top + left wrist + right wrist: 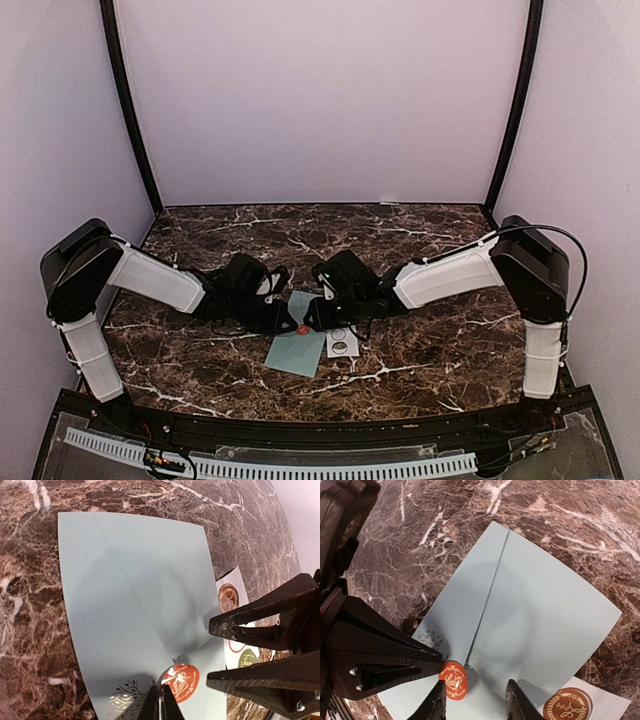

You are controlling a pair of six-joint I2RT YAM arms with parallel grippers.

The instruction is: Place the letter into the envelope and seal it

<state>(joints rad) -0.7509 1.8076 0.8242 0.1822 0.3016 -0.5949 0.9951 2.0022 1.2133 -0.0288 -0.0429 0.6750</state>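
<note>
- Plainly a light, thin paper thing, the envelope lies flat on the marble tabletop, lower centre of the top view, partly under both tools.
- It will likely bend, crease and skid on the polished stone. I judge pressing it down safer than pinching, with an edge or corner the only place to take hold.
- Its flap side is up and the flap is shut, its point ending at the red round seal.
- Its long axis runs nearly up-down in the top view, the lower end leaning slightly left.
- The left tool is closed tight, its tips on the paper beside the seal, with nothing visible between them.
- The right tool stands partly wide and empty, straddling the flap's point.
- A white sticker strip lies just right of the envelope.
</note>
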